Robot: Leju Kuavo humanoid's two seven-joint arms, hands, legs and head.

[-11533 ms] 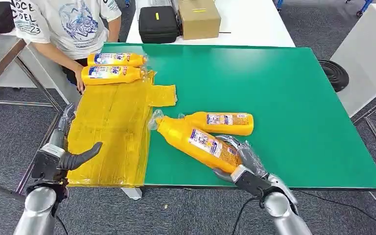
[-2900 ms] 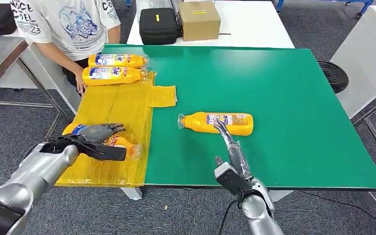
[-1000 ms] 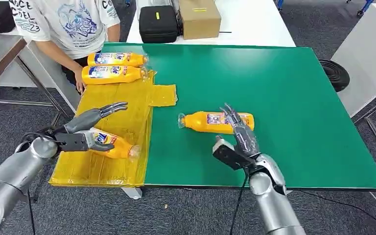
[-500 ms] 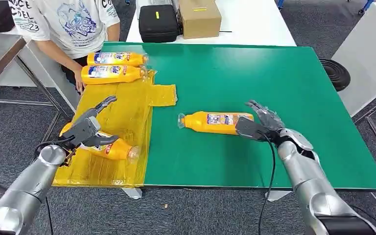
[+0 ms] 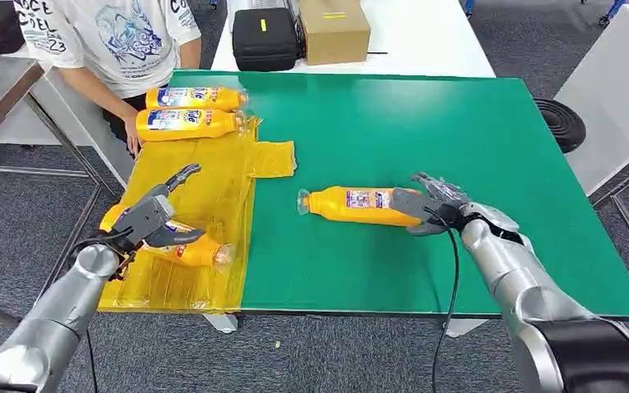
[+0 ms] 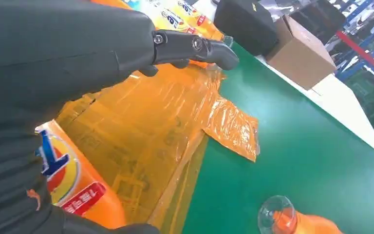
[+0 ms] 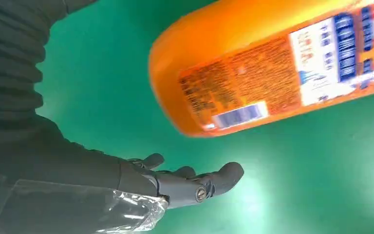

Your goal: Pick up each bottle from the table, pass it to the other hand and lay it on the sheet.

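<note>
Head view. A green bench (image 5: 475, 131) carries a yellow sheet (image 5: 205, 176) along its left edge. Two orange bottles lie side by side at the far left corner: the rear bottle (image 5: 195, 98) on bare green, the front bottle (image 5: 187, 123) at the sheet's far end. A person (image 5: 106, 37) stands behind that corner with a hand beside these bottles. A third bottle (image 5: 182, 243) lies on the sheet near the front edge; the left robot hand (image 5: 151, 219) rests over its base end with the fingers spread apart, not clamped. A fourth bottle (image 5: 359, 204) lies on the bare green mid-bench, its clear cap toward the sheet. The right robot hand (image 5: 432, 203) is at this bottle's base end, thumb and fingers apart; a closed grasp cannot be confirmed. A black case (image 5: 264, 39) and a cardboard box (image 5: 333, 29) stand on the white table beyond.

Left wrist view. The left robot hand (image 6: 53, 73) has extended fingers above the third bottle (image 6: 78, 187) on the crinkled sheet (image 6: 165, 126).

Right wrist view. The right robot hand (image 7: 141, 183) has parted fingers, with the fourth bottle's (image 7: 272, 68) base just beside them.
</note>
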